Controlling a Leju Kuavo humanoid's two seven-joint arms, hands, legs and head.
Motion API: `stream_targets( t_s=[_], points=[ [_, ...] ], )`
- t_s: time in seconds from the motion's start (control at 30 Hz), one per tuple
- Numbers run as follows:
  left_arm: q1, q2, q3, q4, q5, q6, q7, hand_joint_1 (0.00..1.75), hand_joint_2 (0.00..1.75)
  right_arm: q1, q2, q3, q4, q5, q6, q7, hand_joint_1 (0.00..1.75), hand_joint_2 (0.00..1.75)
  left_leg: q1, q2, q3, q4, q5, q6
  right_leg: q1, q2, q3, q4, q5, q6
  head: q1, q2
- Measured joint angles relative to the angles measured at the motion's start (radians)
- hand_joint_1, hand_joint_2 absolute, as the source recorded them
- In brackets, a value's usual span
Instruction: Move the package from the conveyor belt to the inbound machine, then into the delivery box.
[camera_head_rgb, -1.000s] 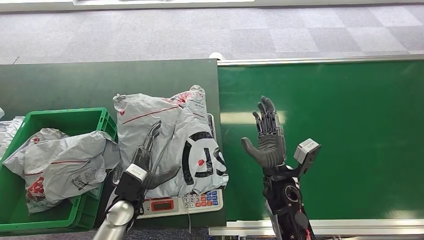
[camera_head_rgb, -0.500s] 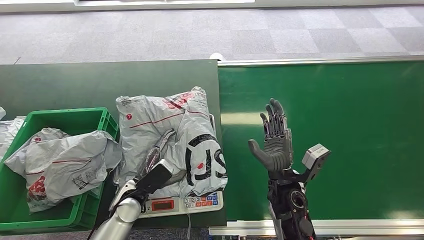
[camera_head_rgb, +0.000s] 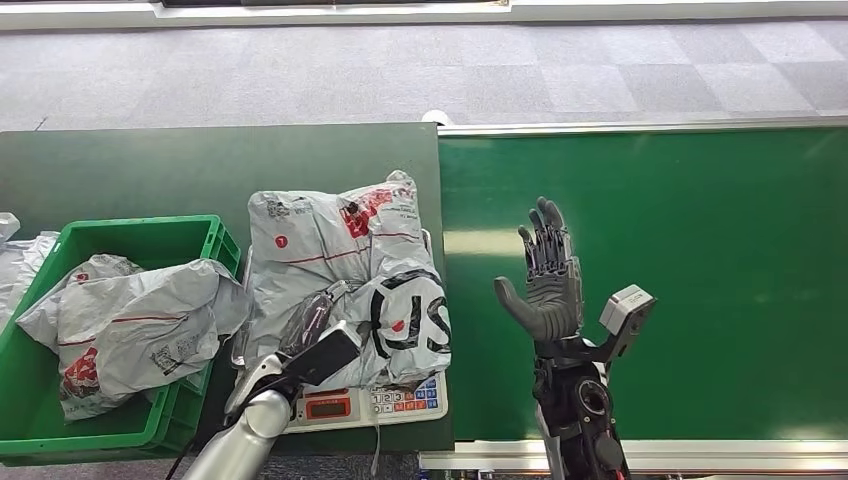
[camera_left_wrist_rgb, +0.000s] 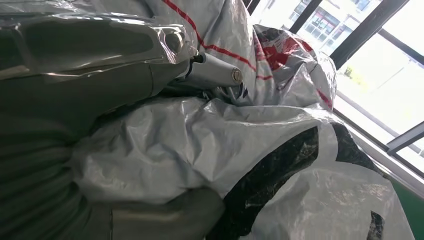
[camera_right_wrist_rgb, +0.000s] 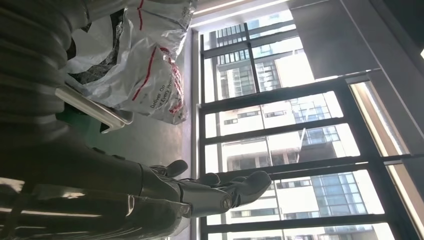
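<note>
While the grey package (camera_head_rgb: 345, 270) lies crumpled on the inbound machine (camera_head_rgb: 400, 400), a flat scale with a red display and coloured keypad along its near edge, the left hand (camera_head_rgb: 310, 335) reaches onto its near side. Head view: the dark fingers (camera_head_rgb: 318, 308) sink into a fold of the wrapping, and plastic bunches around them. Left wrist view: the package (camera_left_wrist_rgb: 280, 150) sits against the left hand (camera_left_wrist_rgb: 85, 100), the thumb (camera_left_wrist_rgb: 165, 220) lies under a bulge of the bag and a finger (camera_left_wrist_rgb: 215, 70) is pushed into a crease above it, so the bag is pinched between them. Black lettering and red stripes mark the wrapping.

The right hand (camera_head_rgb: 545, 270) stands upright over the conveyor belt (camera_head_rgb: 700, 250), palm turned toward the package, fingers extended and slightly apart, thumb out to the side, holding nothing. Right wrist view: the right hand (camera_right_wrist_rgb: 200, 192) shows the same straight fingers against tall windows, with the package (camera_right_wrist_rgb: 145, 70) beyond the scale's metal edge.

To the left of the scale, just beside it, a green delivery box (camera_head_rgb: 215, 235) already contains another grey bag (camera_head_rgb: 120, 325), which bulges over the box wall toward the package. Box and scale rest on a dark green table (camera_head_rgb: 150, 165); grey carpet tiles (camera_head_rgb: 400, 70) lie beyond.
</note>
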Motion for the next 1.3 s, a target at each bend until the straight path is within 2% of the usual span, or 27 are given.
stream_targets(
  t_s=[0.33, 0.47, 0.67, 0.8, 0.93, 1.1, 1.3],
  points=[
    [0.0, -0.004, 0.0, 0.0, 0.006, 0.042, -0.04, 1.73, 1.75, -0.012, 0.0, -0.006, 0.02, -0.001, -0.001, 0.0, 0.0, 1.75, 0.0, 0.0, 0.0, 0.0, 0.0, 0.0, 0.0, 0.0, 0.0, 0.0, 0.0, 0.0, 0.0, 0.0],
    [0.009, -0.01, 0.0, 0.002, 0.008, 0.168, -0.112, 1.75, 1.75, -0.013, 0.0, -0.008, 0.023, -0.009, -0.005, -0.004, 0.0, 1.75, 0.0, 0.0, -0.002, 0.0, 0.0, 0.0, 0.0, 0.0, -0.003, 0.0, 0.0, 0.0, 0.0, 0.0],
    [0.019, -0.015, 0.0, 0.003, 0.044, 0.235, -0.18, 1.75, 1.75, -0.015, 0.0, -0.009, 0.027, -0.012, -0.006, -0.004, 0.0, 1.75, 0.0, 0.0, -0.005, 0.0, 0.0, 0.0, 0.0, 0.001, -0.006, 0.0, 0.0, 0.0, 0.0, 0.0],
    [0.03, -0.029, 0.004, -0.011, 0.213, 0.318, -0.291, 1.75, 1.75, -0.019, 0.0, -0.008, 0.036, -0.022, -0.016, -0.007, 0.0, 1.75, 0.0, 0.0, -0.008, 0.0, 0.0, 0.0, 0.0, 0.001, -0.009, 0.0, 0.0, 0.0, 0.0, 0.0],
    [0.041, -0.04, 0.0, -0.054, 0.349, 0.415, -0.361, 1.75, 1.75, -0.026, 0.0, -0.006, 0.048, -0.034, -0.027, -0.015, 0.0, 1.75, 0.0, 0.0, -0.01, 0.0, 0.0, 0.0, 0.0, 0.001, -0.011, 0.0, 0.0, 0.0, 0.0, 0.0],
    [0.06, -0.022, -0.067, -0.178, 0.459, 0.614, -0.37, 1.75, 1.75, -0.034, 0.0, -0.003, 0.064, -0.045, -0.032, -0.023, 0.0, 1.75, 0.0, 0.0, -0.011, 0.0, 0.0, 0.0, 0.0, 0.001, -0.013, 0.0, 0.0, 0.0, 0.0, 0.0],
    [0.071, 0.0, -0.127, -0.258, 0.474, 0.645, -0.37, 1.75, 1.75, -0.04, 0.0, 0.001, 0.079, -0.046, -0.032, -0.023, 0.0, 1.75, 0.0, 0.001, -0.012, 0.0, 0.0, 0.0, 0.0, 0.001, -0.013, 0.0, 0.0, 0.0, 0.0, 0.0]
  ],
)
